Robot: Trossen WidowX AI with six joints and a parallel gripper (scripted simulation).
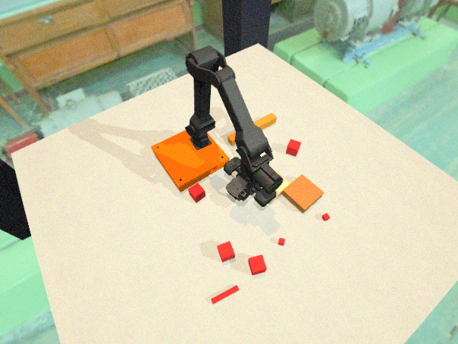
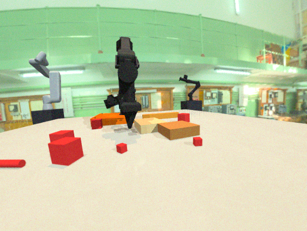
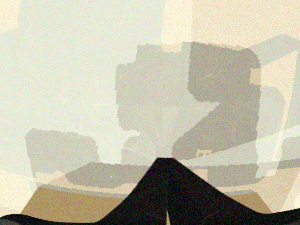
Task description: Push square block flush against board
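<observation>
A flat tan-orange square block (image 1: 303, 192) (image 2: 178, 130) lies right of the arm. A pale cream block (image 1: 282, 186) (image 2: 145, 125) lies against its left side and is partly hidden by the wrist in the top view. A long yellow-orange board (image 1: 265, 122) (image 2: 160, 115) lies further back, behind the arm and apart from both blocks. My gripper (image 1: 264, 198) (image 2: 129, 126) (image 3: 163, 165) is shut and empty. It points down with its tip at table level, just beside the cream block's near left side.
The arm stands on an orange base plate (image 1: 178, 159) (image 2: 109, 118). Red cubes lie scattered around: one by the base plate (image 1: 196, 192), one behind the blocks (image 1: 293, 147), two larger ones in front (image 1: 226, 251) (image 1: 258, 264), and two tiny ones (image 1: 281, 241) (image 1: 325, 217). A red rod (image 1: 224, 294) lies nearest the front.
</observation>
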